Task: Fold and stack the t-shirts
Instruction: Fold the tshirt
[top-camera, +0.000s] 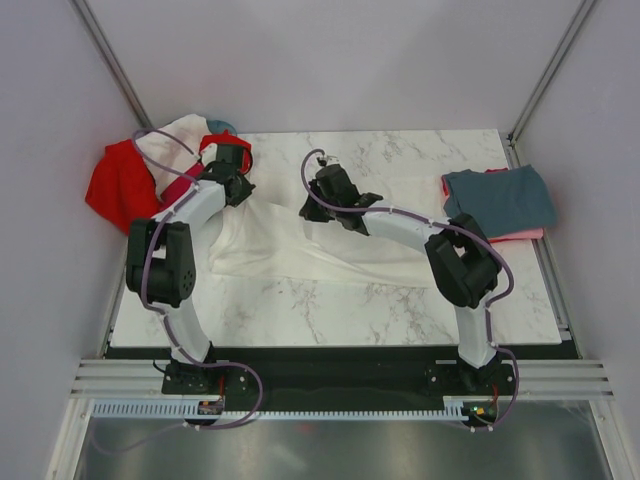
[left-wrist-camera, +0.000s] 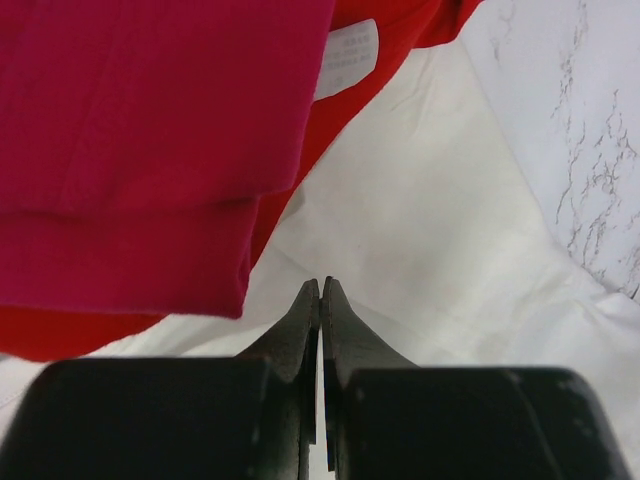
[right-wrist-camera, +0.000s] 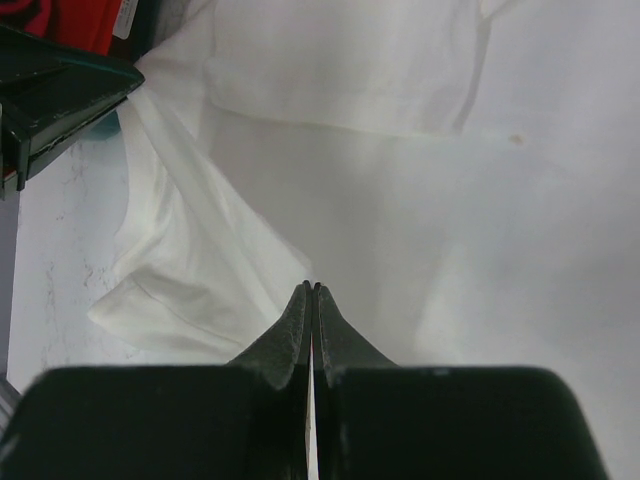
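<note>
A white t-shirt lies spread across the middle of the marble table. My left gripper is shut at its left upper edge, and the fabric rises to the tips. My right gripper is shut on a raised ridge of the same shirt. A red shirt and a magenta shirt hang at the far left, with another white shirt over them. A folded slate grey-blue shirt lies on a coral pink one at the right.
A sliver of the teal basket shows behind the left pile. The left arm's dark body shows at the upper left of the right wrist view. Grey walls close in both sides; the table's right edge is close to the folded stack.
</note>
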